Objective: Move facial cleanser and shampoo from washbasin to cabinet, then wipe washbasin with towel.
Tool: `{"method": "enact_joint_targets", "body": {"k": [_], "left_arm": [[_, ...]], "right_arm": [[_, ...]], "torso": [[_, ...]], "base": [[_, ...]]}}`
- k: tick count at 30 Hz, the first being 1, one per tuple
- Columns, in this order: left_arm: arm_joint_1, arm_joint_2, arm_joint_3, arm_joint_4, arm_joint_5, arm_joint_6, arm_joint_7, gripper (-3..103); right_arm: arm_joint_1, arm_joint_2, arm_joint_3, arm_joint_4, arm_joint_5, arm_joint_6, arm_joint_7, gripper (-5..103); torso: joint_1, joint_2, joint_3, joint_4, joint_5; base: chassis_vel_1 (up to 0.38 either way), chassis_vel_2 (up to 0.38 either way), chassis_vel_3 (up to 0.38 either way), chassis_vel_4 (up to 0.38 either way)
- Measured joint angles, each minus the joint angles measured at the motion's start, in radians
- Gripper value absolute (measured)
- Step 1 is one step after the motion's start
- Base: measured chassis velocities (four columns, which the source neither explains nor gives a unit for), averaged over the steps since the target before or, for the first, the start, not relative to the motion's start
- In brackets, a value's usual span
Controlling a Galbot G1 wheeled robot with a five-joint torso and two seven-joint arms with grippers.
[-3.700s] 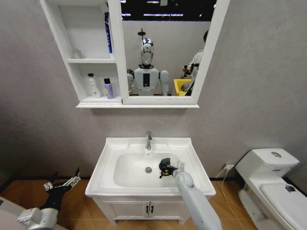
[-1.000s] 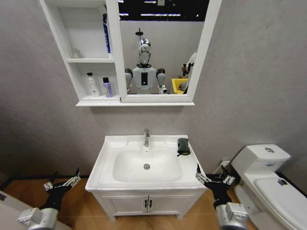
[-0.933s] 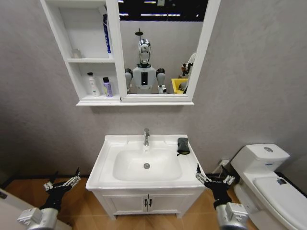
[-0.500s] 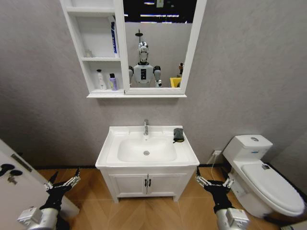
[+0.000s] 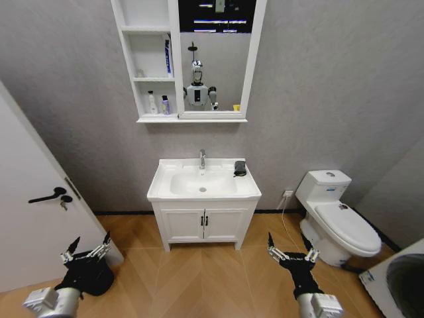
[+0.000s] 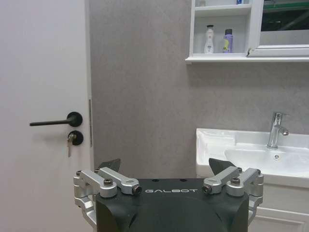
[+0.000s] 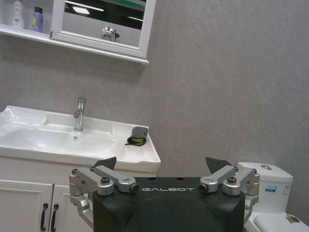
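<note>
Each gripper is a matte black block with "GALBOT" lettered in pale grey across its face, carrying silver metal linkage bars on either side, pinned with dark round-headed screws and ending in black pointed fingertips. From the head view the left gripper (image 5: 86, 254) and the right gripper (image 5: 292, 253) sit on rounded, light grey wrist housings with black sections behind the fingers. The mirror reflects a white torso with a dark centre panel, a shiny chrome head and rounded white shoulders.
</note>
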Motion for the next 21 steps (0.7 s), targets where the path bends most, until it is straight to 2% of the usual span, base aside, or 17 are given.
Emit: {"method": "enact_joint_targets", "body": {"k": [3, 4, 5, 6, 7, 9, 10, 12, 13, 17, 21], "left_arm": [[0.000, 0.000, 0.000, 0.000, 0.000, 0.000, 0.000, 100], [0.000, 0.000, 0.000, 0.000, 0.000, 0.000, 0.000, 100], [0.000, 0.000, 0.000, 0.000, 0.000, 0.000, 0.000, 100], [0.000, 0.000, 0.000, 0.000, 0.000, 0.000, 0.000, 100], [0.000, 0.000, 0.000, 0.000, 0.000, 0.000, 0.000, 100], [0.000, 0.000, 0.000, 0.000, 0.000, 0.000, 0.000, 100], [0.000, 0.000, 0.000, 0.000, 0.000, 0.000, 0.000, 100], [0.000, 0.000, 0.000, 0.000, 0.000, -0.001, 0.000, 100], [0.000, 0.000, 0.000, 0.000, 0.000, 0.000, 0.000, 100], [0.000, 0.000, 0.000, 0.000, 0.000, 0.000, 0.000, 100], [0.000, 0.000, 0.000, 0.000, 0.000, 0.000, 0.000, 100]], "right_arm": [[-0.003, -0.001, -0.003, -0.001, -0.002, 0.005, -0.014, 100], [-0.005, -0.001, -0.004, -0.001, 0.009, 0.012, -0.041, 100], [-0.005, -0.001, -0.004, -0.001, 0.009, 0.012, -0.041, 100], [-0.010, -0.002, -0.003, 0.004, 0.025, 0.012, -0.074, 100], [-0.015, -0.002, -0.002, 0.015, 0.046, 0.013, -0.107, 100], [-0.013, -0.002, -0.002, 0.018, 0.051, 0.012, -0.114, 100], [-0.008, -0.001, -0.001, 0.017, 0.045, 0.005, -0.112, 100], [-0.006, -0.001, 0.000, 0.016, 0.040, 0.001, -0.109, 100], [-0.004, 0.000, 0.000, 0.016, 0.036, -0.002, -0.106, 100], [-0.003, 0.000, 0.001, 0.015, 0.034, -0.004, -0.103, 100], [-0.002, 0.000, 0.001, 0.015, 0.034, -0.005, -0.102, 100]], "torso": [[0.000, 0.000, 0.000, -0.0001, -0.0028], [0.000, 0.000, 0.000, 0.0000, -0.0008], [0.000, 0.000, 0.000, 0.0000, -0.0008], [0.000, 0.000, 0.000, 0.0002, 0.0004], [0.000, 0.000, 0.000, 0.0000, -0.0026], [-0.001, 0.000, 0.000, 0.0001, -0.0026], [-0.001, 0.001, -0.001, -0.0001, 0.0001], [-0.001, 0.001, 0.000, 0.0000, -0.0004], [-0.001, 0.001, 0.000, 0.0005, -0.0021], [-0.001, 0.000, 0.000, -0.0004, -0.0007], [0.001, 0.000, 0.000, -0.0002, -0.0012]], "base": [[0.336, -0.349, -0.310, 0.346], [0.326, -0.337, -0.351, 0.370], [0.326, -0.337, -0.351, 0.370], [0.398, -0.337, -0.341, 0.337], [0.321, -0.380, -0.341, 0.320], [0.307, -0.324, -0.312, 0.320], [0.294, -0.195, -0.259, 0.265], [0.235, -0.195, -0.214, 0.217], [0.108, -0.092, -0.169, 0.141], [0.049, 0.029, -0.064, 0.071], [-0.036, 0.005, 0.031, -0.024]]}}
